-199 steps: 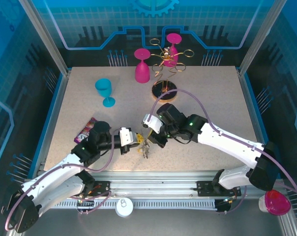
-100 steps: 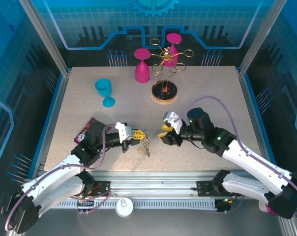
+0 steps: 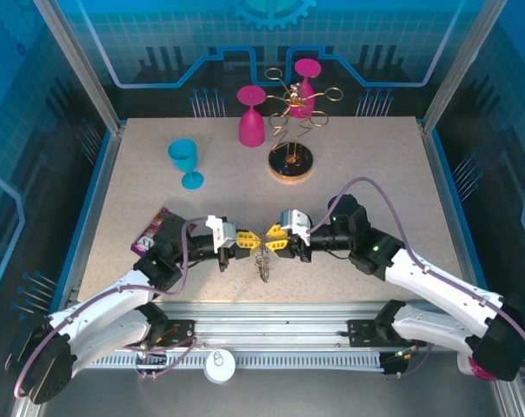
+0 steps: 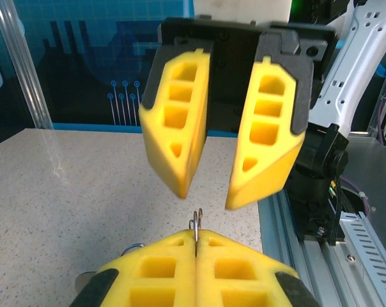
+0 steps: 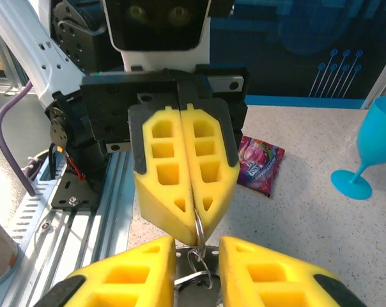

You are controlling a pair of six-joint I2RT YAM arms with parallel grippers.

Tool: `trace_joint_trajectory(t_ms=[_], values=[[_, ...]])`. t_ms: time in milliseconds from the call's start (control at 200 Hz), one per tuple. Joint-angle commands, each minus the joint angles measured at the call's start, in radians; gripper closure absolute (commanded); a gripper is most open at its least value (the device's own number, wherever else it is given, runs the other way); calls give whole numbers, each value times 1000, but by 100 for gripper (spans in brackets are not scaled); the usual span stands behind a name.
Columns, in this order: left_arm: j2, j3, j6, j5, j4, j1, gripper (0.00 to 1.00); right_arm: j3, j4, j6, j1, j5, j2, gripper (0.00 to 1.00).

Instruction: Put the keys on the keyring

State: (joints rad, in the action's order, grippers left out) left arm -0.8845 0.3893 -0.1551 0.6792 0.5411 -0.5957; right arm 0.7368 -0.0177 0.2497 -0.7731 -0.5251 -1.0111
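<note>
Overhead, well above the speckled table [image 3: 375,174], the left claw [image 3: 248,241] is clamped tight on the thin wire keyring [image 3: 261,250]. Small metal keys [image 3: 263,265] dangle at its 5 o'clock. The right claw [image 3: 272,242] faces it from 3 o'clock, slightly parted and gripping nothing. From the left wrist, blocky yellow hollow-celled fingers [image 4: 161,268] meet flush on the keyring, with the right pair gaping at 12 o'clock. From the right wrist, keyring and keys show through its own narrow gap.
</note>
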Motion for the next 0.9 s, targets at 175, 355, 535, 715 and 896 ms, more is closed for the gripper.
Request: trace_joint_trajectory(t_ms=[175,355,535,715,896], values=[[10,-15,9,52,76,2,100,29,15,53,-34,32,-44,76],[11,-16,9,55,75,1,100,21,-36,30,-40,9,-55,84],[9,-17,6,57,72,1,100,15,-57,20,-41,7,-52,89],[7,-10,-6,38,52,1,100,29,-25,30,-40,8,-50,100],[48,61,-162,-43,-228,2,73,114,194,108,-43,67,-50,100]])
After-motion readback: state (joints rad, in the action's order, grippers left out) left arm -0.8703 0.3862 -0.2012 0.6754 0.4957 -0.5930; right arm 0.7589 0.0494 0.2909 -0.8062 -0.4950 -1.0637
